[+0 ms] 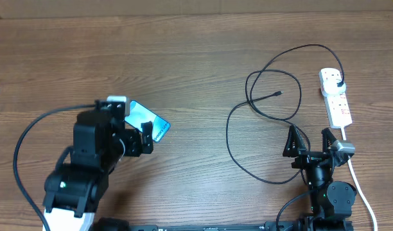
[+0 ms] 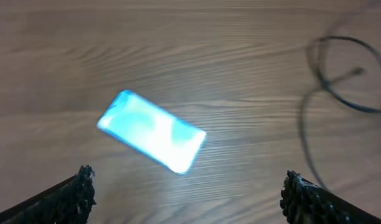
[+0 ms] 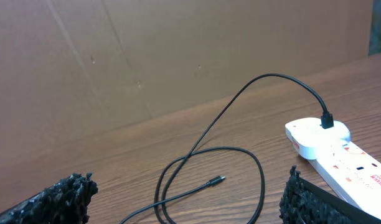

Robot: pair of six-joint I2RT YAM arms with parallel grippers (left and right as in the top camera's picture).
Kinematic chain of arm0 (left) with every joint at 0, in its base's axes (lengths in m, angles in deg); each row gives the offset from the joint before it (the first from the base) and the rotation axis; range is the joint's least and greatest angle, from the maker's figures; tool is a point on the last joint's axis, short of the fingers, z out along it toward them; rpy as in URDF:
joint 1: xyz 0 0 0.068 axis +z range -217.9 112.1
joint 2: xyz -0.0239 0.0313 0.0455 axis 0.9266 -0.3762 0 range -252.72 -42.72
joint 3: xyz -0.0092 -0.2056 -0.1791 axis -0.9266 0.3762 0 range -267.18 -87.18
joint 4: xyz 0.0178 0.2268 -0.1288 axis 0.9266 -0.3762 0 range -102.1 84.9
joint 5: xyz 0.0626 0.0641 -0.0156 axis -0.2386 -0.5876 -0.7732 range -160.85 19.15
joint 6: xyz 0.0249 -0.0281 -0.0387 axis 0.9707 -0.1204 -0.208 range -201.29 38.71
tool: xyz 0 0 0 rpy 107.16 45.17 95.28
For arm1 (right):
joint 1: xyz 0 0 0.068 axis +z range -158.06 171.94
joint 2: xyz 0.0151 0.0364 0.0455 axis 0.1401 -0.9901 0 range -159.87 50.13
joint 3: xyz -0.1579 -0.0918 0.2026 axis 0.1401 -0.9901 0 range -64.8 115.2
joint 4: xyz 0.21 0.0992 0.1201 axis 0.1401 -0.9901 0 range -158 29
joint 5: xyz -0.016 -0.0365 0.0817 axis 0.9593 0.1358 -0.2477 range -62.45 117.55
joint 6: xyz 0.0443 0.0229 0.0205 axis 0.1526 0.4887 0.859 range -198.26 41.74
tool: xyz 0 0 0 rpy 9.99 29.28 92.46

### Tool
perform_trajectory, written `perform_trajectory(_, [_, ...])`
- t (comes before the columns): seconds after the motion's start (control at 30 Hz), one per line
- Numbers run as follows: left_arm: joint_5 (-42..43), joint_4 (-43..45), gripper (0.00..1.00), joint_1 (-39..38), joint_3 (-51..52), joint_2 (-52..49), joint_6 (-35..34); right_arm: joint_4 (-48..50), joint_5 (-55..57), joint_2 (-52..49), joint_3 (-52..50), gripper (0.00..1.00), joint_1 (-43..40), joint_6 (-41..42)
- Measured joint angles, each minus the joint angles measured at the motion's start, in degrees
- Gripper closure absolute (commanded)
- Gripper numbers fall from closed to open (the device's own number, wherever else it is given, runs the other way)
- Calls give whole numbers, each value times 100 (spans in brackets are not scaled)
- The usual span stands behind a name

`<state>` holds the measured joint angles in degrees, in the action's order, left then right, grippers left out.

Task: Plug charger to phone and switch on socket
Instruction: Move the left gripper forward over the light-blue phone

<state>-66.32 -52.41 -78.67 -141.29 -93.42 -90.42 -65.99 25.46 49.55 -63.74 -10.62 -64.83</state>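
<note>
Phone (image 1: 151, 120) on the table's 9 o'clock side, long axis 10-to-4, partly hidden under the left arm; screen glare makes the text unreadable only in the left wrist view. Socket (image 1: 336, 96) on the 3 o'clock side, axis roughly 12-to-6. Charger (image 1: 227, 136) plugged into its 12 o'clock end; connector tip (image 1: 278, 94) points to 2 o'clock. Left gripper (image 2: 187, 186) and right gripper (image 1: 308, 142) both spread, empty.

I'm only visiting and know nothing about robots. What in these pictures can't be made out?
- Overhead: part of the phone is hidden under the left arm.
- Left wrist: glare washes out the phone's screen; the charger is blurred.
- Right wrist: the socket runs off the right edge.
- Every view: the socket's switches are too small to tell on from off.
</note>
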Motion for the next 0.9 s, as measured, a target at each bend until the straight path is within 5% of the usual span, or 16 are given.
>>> perform_trajectory(0.37, [885,-396,0,0,-160,-570,481,4,0,0,0,0,0,2])
perform_trajectory(0.9, [981,-483,0,0,-160,-1174,0,4,0,0,0,0,0,0])
